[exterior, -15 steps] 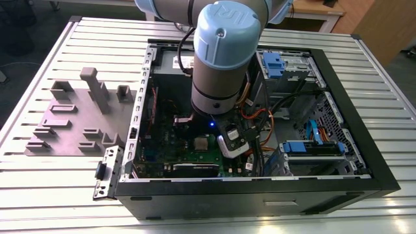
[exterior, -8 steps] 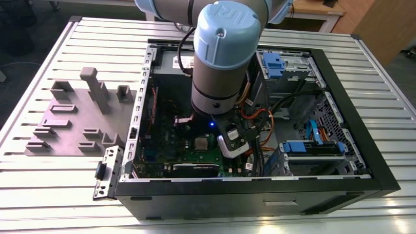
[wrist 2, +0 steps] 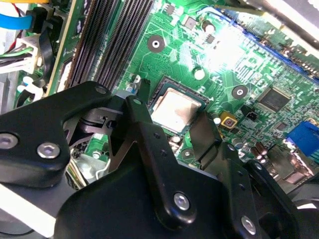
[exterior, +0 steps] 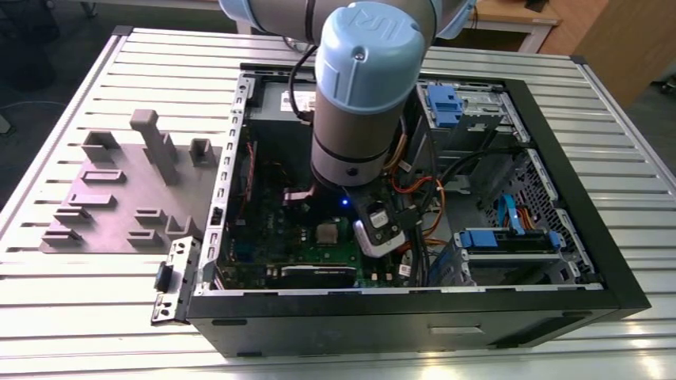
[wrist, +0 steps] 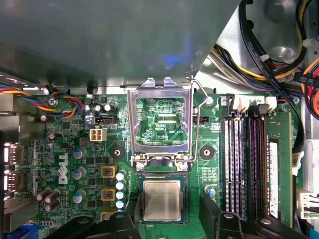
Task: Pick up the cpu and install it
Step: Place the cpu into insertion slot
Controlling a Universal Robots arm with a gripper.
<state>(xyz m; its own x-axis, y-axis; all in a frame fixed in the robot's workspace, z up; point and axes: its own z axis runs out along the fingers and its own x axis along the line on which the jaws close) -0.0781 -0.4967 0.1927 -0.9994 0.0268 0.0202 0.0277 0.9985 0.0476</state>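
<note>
You have the small, flat, square silvery-grey cpu lying in its socket on the green motherboard. Just beside it, the silver rectangular metal socket frame stands swung open. Your black two-finger gripper hangs over the chip with its fingers spread wider than it, one on each side, grasping nothing. The board sits inside the open black computer case.

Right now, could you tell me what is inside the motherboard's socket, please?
The cpu lies flat in it, between the fingers of the open gripper; the frame is hinged open. The contacts beneath the cpu are covered, so unseen.
</note>
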